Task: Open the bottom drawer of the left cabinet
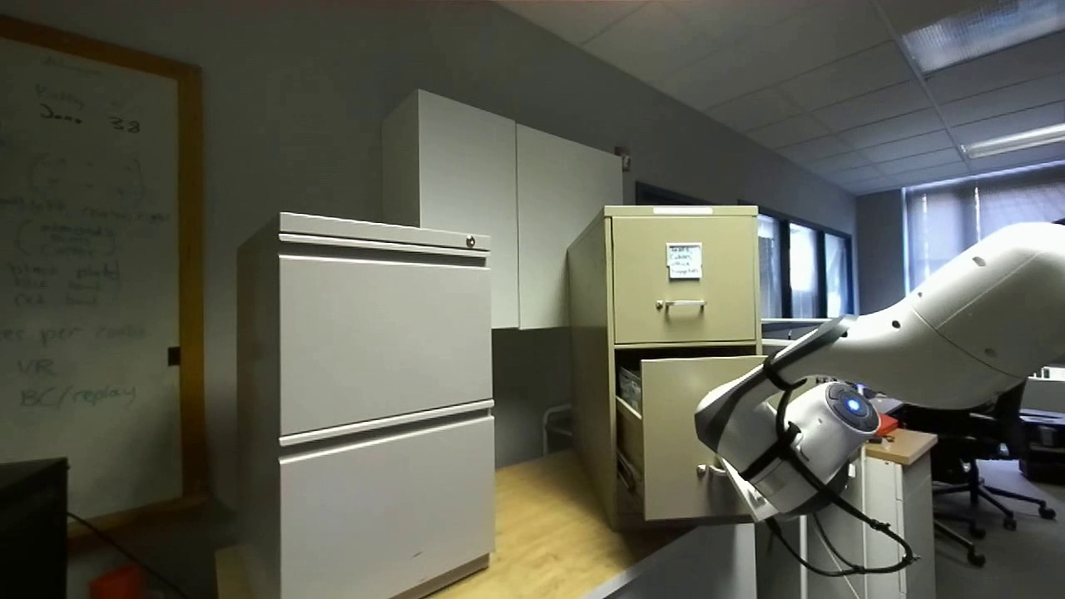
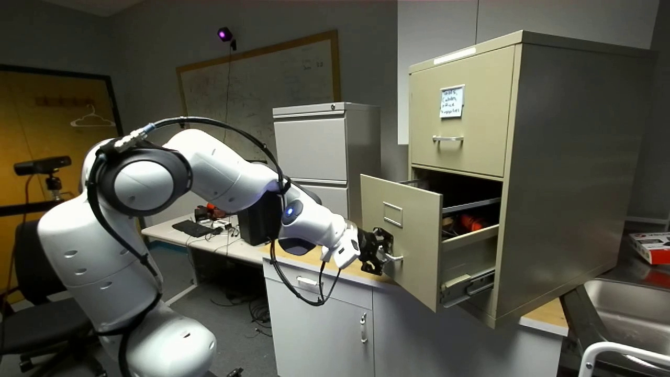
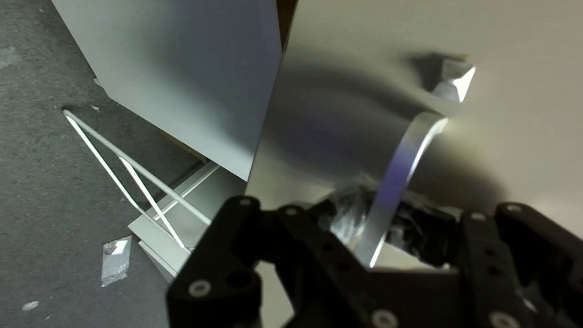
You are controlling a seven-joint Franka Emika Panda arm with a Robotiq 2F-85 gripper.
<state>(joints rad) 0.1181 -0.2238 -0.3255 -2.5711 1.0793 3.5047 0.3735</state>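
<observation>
- One gripper (image 3: 382,214), nearest in the wrist view, is clenched on one drawer handle (image 3: 396,177), its two black fingers (image 3: 319,243) on either side.
- One bottom drawer (image 2: 419,230), the lower of two in the beige cabinet (image 2: 570,173), stands partway out; its flat front (image 2: 421,264) faces the arm (image 2: 225,167), and its long axis runs straight out from the cabinet.
- Past one side edge of that front, the wrist view shows a grey panel (image 3: 191,77) and, farther, open floor (image 3: 36,182).
- One upper drawer (image 2: 484,133), with one label card (image 2: 452,102), sits flush.
- One table (image 1: 545,507) bears the beige cabinet and one grey cabinet (image 1: 260,374) of two panels (image 1: 383,499), a strip of wood between them; the bottom drawer reaches past its front edge.
- Two white cupboard doors (image 1: 470,200) hang on the wall (image 1: 316,108) behind.
</observation>
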